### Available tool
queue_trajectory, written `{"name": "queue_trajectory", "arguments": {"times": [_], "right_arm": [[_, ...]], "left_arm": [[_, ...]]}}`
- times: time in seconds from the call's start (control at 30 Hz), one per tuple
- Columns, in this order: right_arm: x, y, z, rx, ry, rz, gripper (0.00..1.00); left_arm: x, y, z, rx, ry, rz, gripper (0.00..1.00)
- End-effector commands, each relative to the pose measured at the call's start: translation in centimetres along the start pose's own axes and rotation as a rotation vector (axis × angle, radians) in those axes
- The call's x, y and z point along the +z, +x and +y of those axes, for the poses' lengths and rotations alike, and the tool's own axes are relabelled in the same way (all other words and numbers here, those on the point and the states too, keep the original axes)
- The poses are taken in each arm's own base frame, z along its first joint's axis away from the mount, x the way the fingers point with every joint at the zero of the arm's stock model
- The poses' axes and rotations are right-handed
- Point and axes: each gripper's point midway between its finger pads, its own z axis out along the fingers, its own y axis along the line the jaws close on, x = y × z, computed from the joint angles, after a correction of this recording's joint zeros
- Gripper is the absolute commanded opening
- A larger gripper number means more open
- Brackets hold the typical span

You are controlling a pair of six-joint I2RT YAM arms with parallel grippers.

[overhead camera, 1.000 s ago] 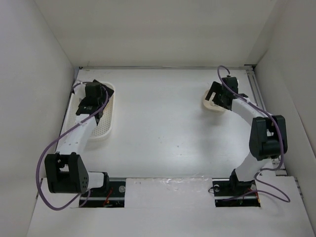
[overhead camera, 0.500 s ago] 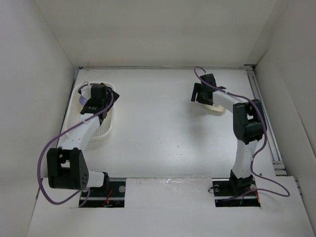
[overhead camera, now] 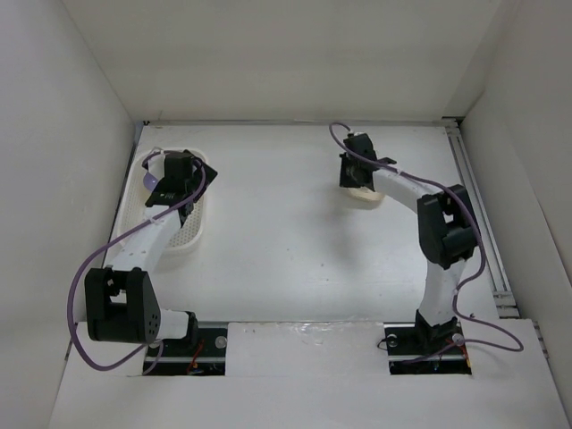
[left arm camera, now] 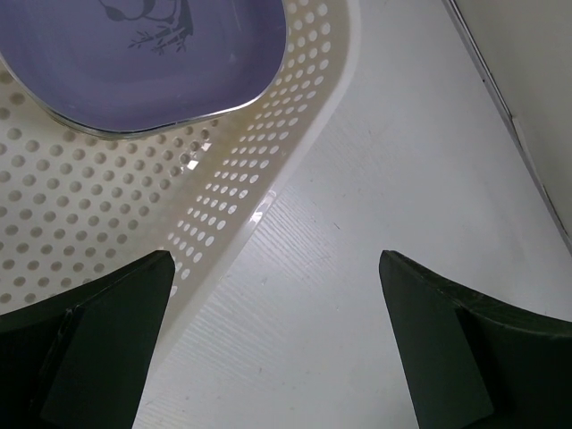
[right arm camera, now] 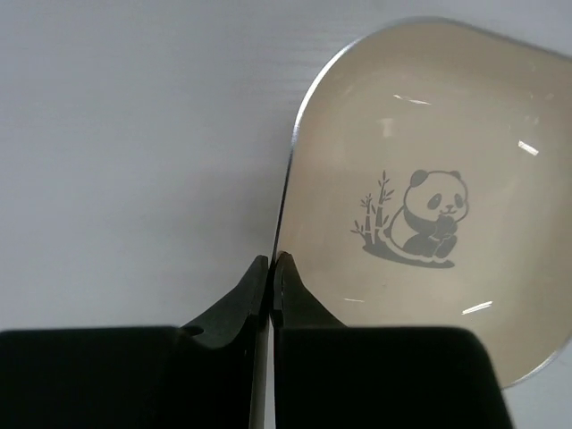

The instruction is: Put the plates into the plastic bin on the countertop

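Right side first: the right gripper [right arm camera: 271,264] was clamped on the left rim of the cream plate [right arm camera: 429,179], jaws pressed together with the thin edge pinched between them. That plate sat near the far edge of the countertop [overhead camera: 286,241], right of the middle and well apart from the plastic bin [overhead camera: 197,231]. I couldn't tell whether it was off the surface yet.

Over on the left, the bin lay along the left edge, up toward the far-left corner. The lavender plate [left arm camera: 134,54] rested flat on its perforated floor, so I counted that one as done. The left gripper [left arm camera: 275,264] hung above the bin's right wall, jaws wide apart and holding nothing.

My read was one plate in, one gripped and due for the carry across. I saw no other plates; the left arm covered part of the bin, so I couldn't vouch for what lay beneath it.
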Motion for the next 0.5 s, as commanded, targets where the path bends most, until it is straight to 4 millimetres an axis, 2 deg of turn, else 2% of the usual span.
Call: {"name": "queue_trajectory", "arguments": {"times": [0.0,0.03,0.07,0.1,0.13,0.2,0.23,0.27,0.33,0.37,0.4,0.43,0.47], "right_arm": [[-3.5,-0.4,7.1,-0.109,-0.254,-0.060,0.00],[-4.0,1.0,7.3,-0.156,-0.264,-0.052,0.00],[-5.7,0.4,8.0,-0.232,-0.290,-0.098,0.00],[-6.4,0.6,8.5,-0.275,-0.306,-0.115,0.00],[-7.2,2.1,9.5,-0.324,-0.345,-0.098,0.00],[-9.0,2.6,10.9,-0.408,-0.417,-0.109,0.00],[-10.1,4.2,12.8,-0.467,-0.518,-0.084,0.00],[-10.6,5.3,13.7,-0.517,-0.557,-0.067,0.00],[-11.6,6.9,14.8,-0.655,-0.577,-0.069,0.00],[-12.8,8.5,16.8,-0.733,-0.622,-0.062,0.00],[-13.7,10.7,18.1,-0.841,-0.648,-0.037,0.00],[-13.8,10.5,18.1,-0.863,-0.648,-0.041,0.00],[-15.0,11.6,19.9,-0.938,-0.684,-0.061,0.00]], "left_arm": [[-0.5,-0.8,-1.0,0.013,0.041,-0.013,1.00],[-0.3,-0.5,-1.1,0.027,0.040,0.002,1.00],[-0.5,0.0,-1.5,0.046,0.051,0.011,1.00],[-0.4,0.2,-2.0,0.052,0.057,0.016,1.00],[-0.6,0.1,-2.8,0.071,0.070,0.019,1.00],[-0.2,1.5,-3.5,0.125,0.065,0.058,1.00],[-0.2,1.9,-4.0,0.132,0.073,0.077,1.00],[0.1,2.1,-5.0,0.151,0.092,0.092,1.00],[0.3,3.1,-5.6,0.192,0.116,0.156,1.00],[0.8,3.1,-6.2,0.194,0.115,0.169,1.00],[0.7,4.1,-6.4,0.234,0.122,0.211,1.00],[0.8,4.5,-6.6,0.252,0.121,0.224,1.00],[1.0,5.1,-7.1,0.268,0.140,0.259,1.00]]}}
